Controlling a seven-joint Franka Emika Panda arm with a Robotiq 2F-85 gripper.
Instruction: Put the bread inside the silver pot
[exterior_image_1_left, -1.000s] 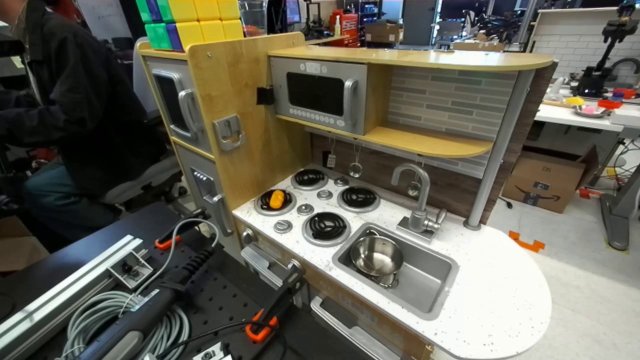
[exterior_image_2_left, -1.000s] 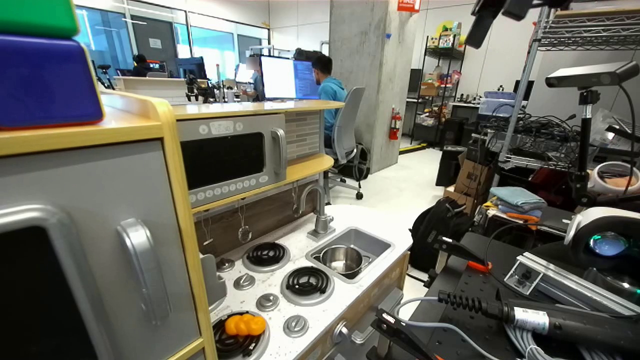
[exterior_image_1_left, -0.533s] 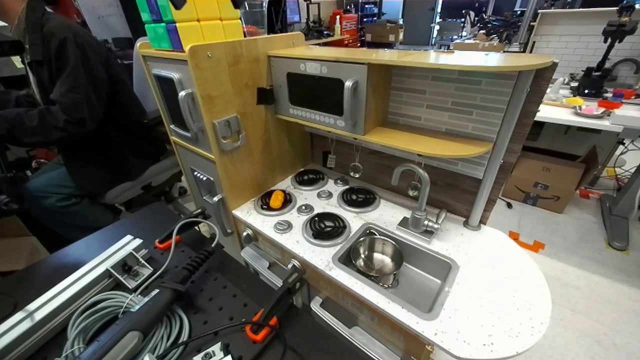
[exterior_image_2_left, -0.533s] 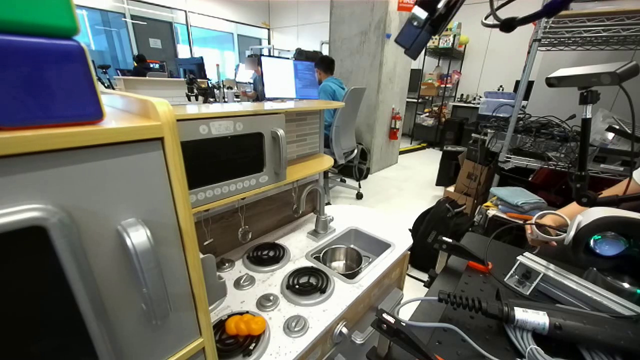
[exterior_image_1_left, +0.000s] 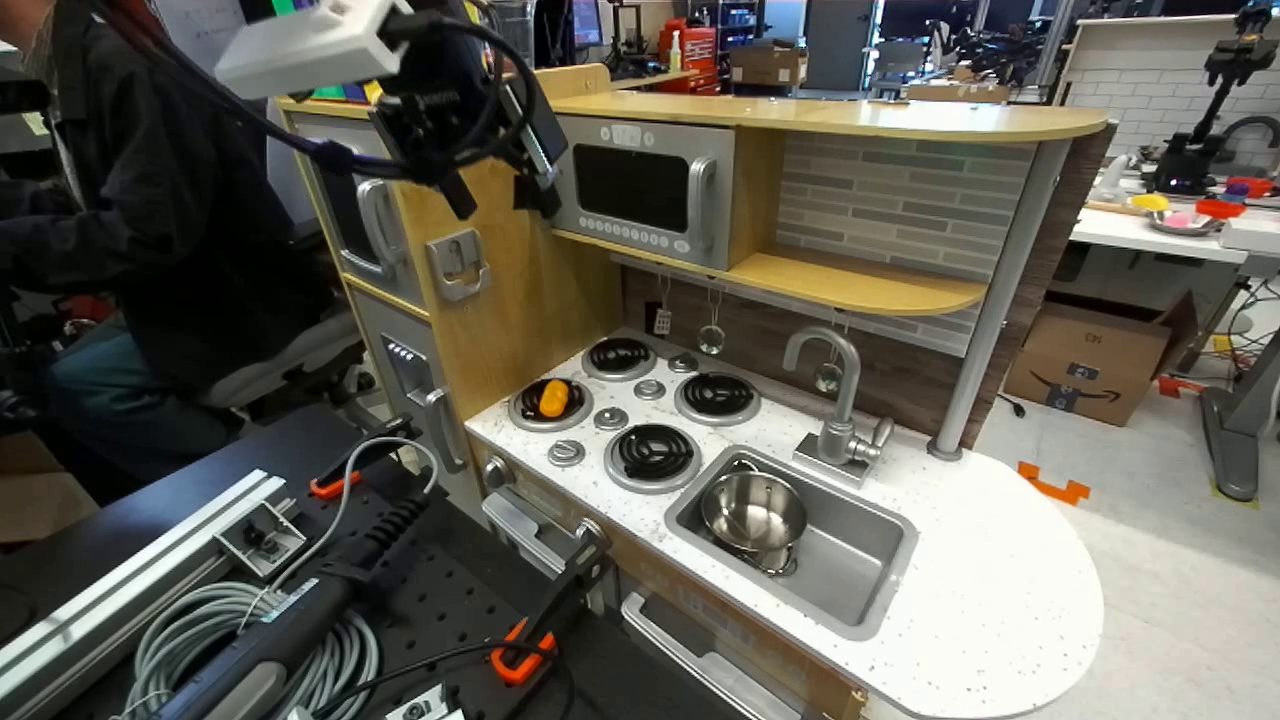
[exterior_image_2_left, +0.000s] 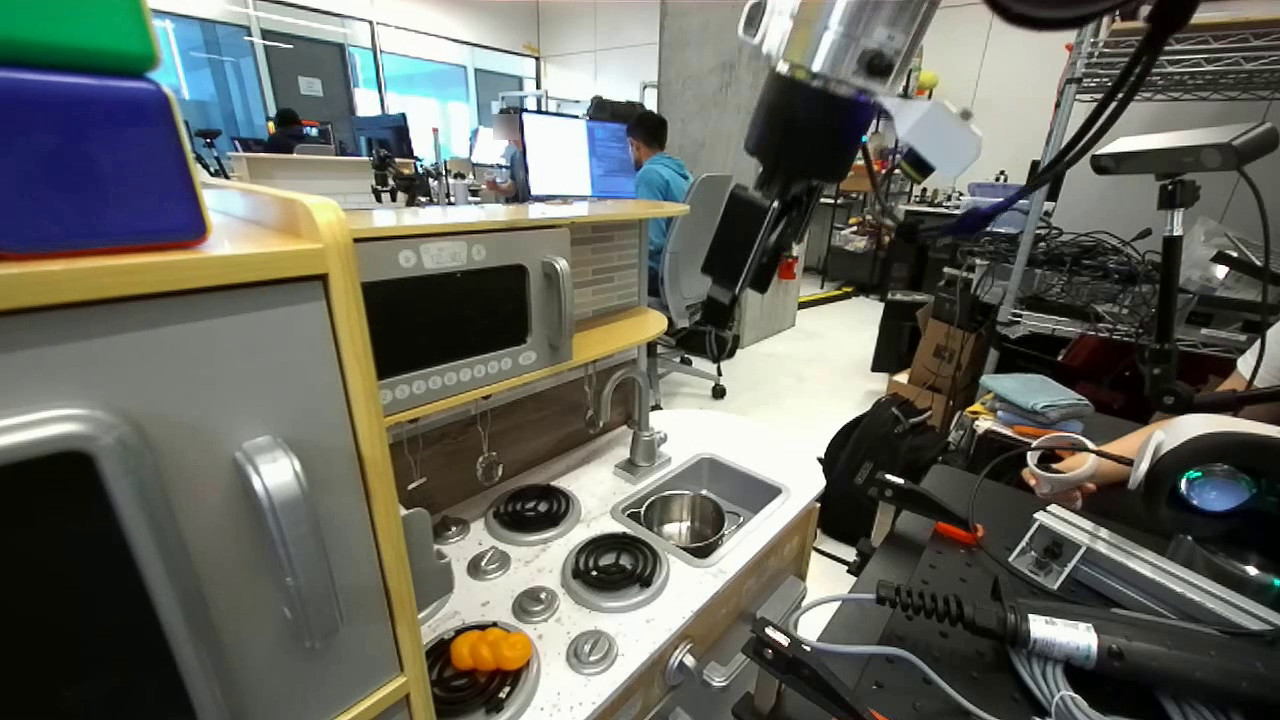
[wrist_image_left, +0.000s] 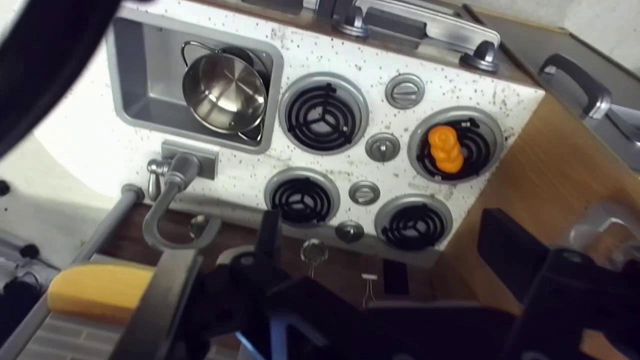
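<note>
The bread (exterior_image_1_left: 553, 399) is a lumpy orange piece lying on a black stove burner beside the wooden side panel. It also shows in an exterior view (exterior_image_2_left: 490, 650) and in the wrist view (wrist_image_left: 445, 149). The silver pot (exterior_image_1_left: 754, 510) stands in the sink, its mouth facing up, nothing seen inside. It also shows in an exterior view (exterior_image_2_left: 684, 520) and in the wrist view (wrist_image_left: 225, 93). My gripper (wrist_image_left: 382, 220) is open and empty, its black fingers wide apart. It hangs high above the stove, well clear of bread and pot, in both exterior views (exterior_image_1_left: 500, 195) (exterior_image_2_left: 735, 285).
The grey sink (exterior_image_1_left: 860, 590) lies beside the burners, with a tall faucet (exterior_image_1_left: 840, 380) behind it. A microwave (exterior_image_1_left: 640, 190) and wooden shelf (exterior_image_1_left: 860, 280) overhang the back. The wooden side panel (exterior_image_1_left: 510, 290) rises close to the bread. Cables loop from my wrist.
My arm and gripper have come down into view at the top of both exterior views, nearer the stove. The bread and the silver pot have not moved.
</note>
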